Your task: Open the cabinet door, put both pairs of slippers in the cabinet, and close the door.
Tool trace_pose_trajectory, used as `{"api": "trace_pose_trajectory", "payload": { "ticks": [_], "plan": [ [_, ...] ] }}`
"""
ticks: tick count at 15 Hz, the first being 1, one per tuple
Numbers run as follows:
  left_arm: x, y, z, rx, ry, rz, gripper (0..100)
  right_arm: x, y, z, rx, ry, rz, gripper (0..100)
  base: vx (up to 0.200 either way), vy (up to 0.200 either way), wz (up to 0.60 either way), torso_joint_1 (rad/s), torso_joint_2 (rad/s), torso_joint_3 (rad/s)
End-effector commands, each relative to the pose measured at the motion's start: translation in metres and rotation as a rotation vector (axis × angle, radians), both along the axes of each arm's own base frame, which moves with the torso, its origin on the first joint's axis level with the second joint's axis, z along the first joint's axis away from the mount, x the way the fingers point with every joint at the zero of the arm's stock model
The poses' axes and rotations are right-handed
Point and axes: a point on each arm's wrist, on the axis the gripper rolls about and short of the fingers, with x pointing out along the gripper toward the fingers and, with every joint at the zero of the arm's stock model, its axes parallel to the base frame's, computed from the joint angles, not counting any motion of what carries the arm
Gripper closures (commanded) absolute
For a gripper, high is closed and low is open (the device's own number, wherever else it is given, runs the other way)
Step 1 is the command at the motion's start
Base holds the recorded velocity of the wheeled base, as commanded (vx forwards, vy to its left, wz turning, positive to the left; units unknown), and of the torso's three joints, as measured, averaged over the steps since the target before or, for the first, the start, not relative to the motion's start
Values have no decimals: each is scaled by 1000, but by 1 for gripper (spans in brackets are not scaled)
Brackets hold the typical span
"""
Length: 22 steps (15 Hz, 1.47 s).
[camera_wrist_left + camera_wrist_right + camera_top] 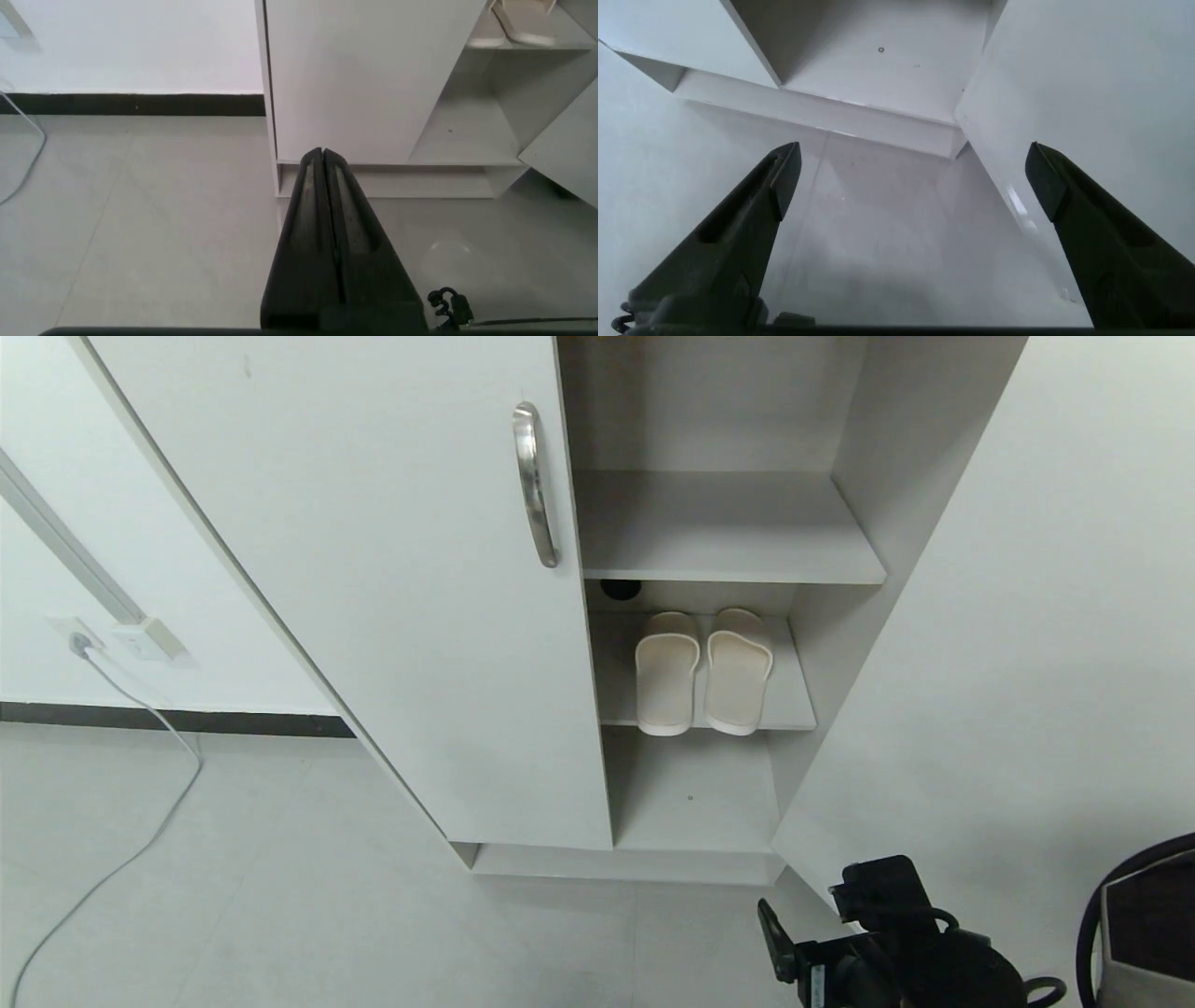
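The white cabinet has its right door (1027, 663) swung wide open and its left door (373, 569), with a metal handle (534, 485), shut. One pair of cream slippers (703, 670) lies side by side on the middle shelf (794, 709), toes inward; the left wrist view catches a slipper's heel (523, 23). My right gripper (822, 915) hangs low over the floor in front of the open compartment, open and holding nothing (913, 159). The bottom compartment floor (878, 56) lies just ahead of it. My left gripper (322, 154) is shut with nothing in it, facing the cabinet's base.
The open door's lower edge (1018, 187) stands close beside the right gripper. A wall socket (79, 639) with a grey cable (140, 840) trailing over the floor is at the left. A dark round object (1139, 915) sits at the bottom right. The upper shelf (728, 532) is bare.
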Motion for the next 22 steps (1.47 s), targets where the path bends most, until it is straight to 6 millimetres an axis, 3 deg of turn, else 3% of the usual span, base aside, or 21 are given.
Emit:
{"api": "trace_pose_trajectory", "payload": {
  "ticks": [1, 13, 22],
  "plan": [
    [0, 0, 0, 0, 1, 0, 100, 0, 0, -3, -11, 7, 0, 0, 0, 0, 0, 0, 0, 0],
    [0, 0, 0, 13, 3, -2, 100, -3, -3, -3, -20, 13, 0, 0, 0, 0, 0, 0, 0, 0],
    [0, 0, 0, 9, 3, -2, 100, -35, -27, 16, 108, 25, 11, 0, 0, 0, 0, 1, 0, 30]
  ]
}}
